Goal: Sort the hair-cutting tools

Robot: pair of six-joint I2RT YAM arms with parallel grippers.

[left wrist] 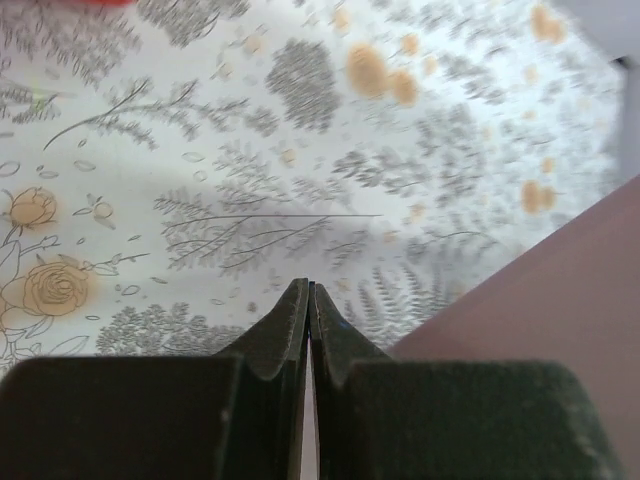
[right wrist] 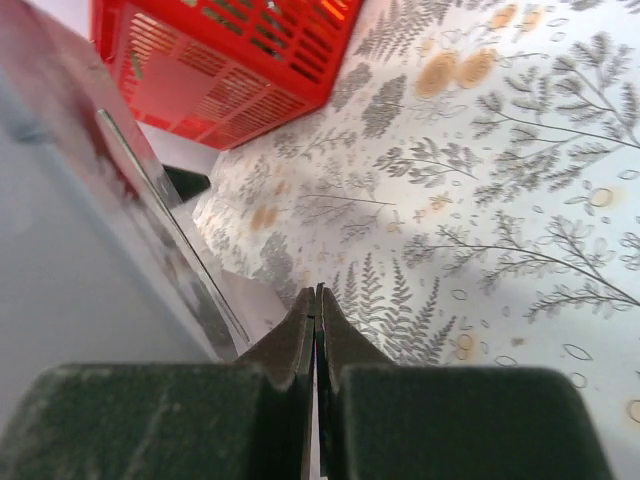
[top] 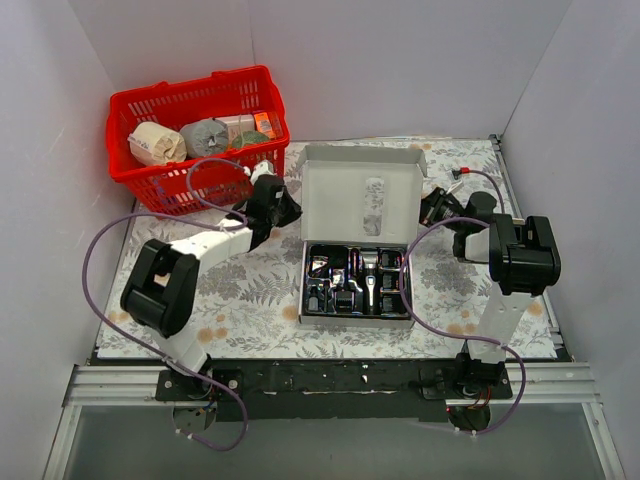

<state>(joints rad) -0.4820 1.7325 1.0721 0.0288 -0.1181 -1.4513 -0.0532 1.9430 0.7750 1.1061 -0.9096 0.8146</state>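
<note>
The grey-white kit box [top: 362, 195] stands open in the middle of the table, its lid up. Its black tray [top: 400, 315] holds the slim black hair clipper with a silvery head [top: 369, 278] and several small black comb attachments [top: 330, 282]. My left gripper [top: 291, 209] is shut and empty just left of the box lid; in the left wrist view [left wrist: 309, 287] it hangs over the floral cloth. My right gripper [top: 432, 208] is shut and empty just right of the lid; in the right wrist view [right wrist: 317, 290] the lid [right wrist: 90, 220] fills the left side.
A red basket [top: 196, 135] with rolls and packets stands at the back left, also in the right wrist view [right wrist: 215, 60]. A floral cloth [top: 250, 290] covers the table. White walls close in on three sides. Purple cables loop from both arms.
</note>
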